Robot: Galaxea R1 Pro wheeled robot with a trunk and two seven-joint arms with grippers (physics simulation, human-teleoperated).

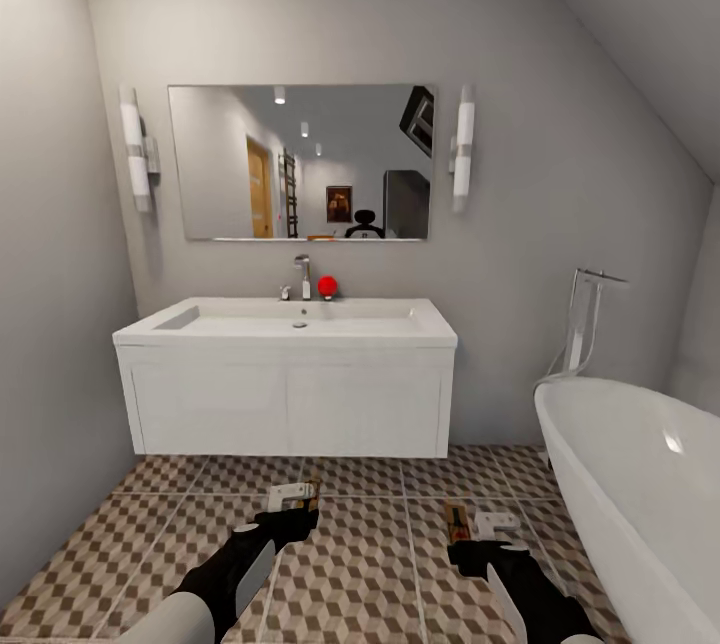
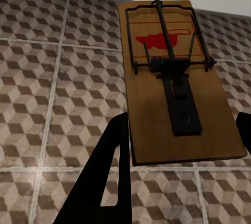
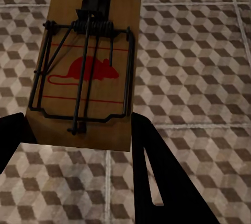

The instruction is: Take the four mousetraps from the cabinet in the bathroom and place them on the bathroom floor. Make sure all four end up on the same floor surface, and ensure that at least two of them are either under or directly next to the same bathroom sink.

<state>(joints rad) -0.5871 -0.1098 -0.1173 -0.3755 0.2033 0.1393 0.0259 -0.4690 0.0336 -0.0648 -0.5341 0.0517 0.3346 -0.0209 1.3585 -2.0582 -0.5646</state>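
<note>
Each gripper holds one mousetrap above the cube-patterned bathroom floor (image 1: pixel 380 564), in front of the white wall-hung sink (image 1: pixel 290 374). My left gripper (image 1: pixel 291 496) is shut on the near end of a tan mousetrap (image 2: pixel 178 78), whose red mouse mark and wire face up between black fingers (image 2: pixel 104 182). My right gripper (image 1: pixel 492 527) is shut on another mousetrap (image 3: pixel 89 62), seen face-up as a mousetrap (image 1: pixel 457 521) in the head view. The left one appears there as a mousetrap (image 1: pixel 312 490) near the sink's front. The cabinet is in view.
A white oval bathtub (image 1: pixel 640 484) with a chrome tap (image 1: pixel 585 324) fills the right side. Grey walls close in on the left and behind the sink. A mirror (image 1: pixel 300 162) hangs above the basin, and a red ball (image 1: pixel 327 285) sits by the tap.
</note>
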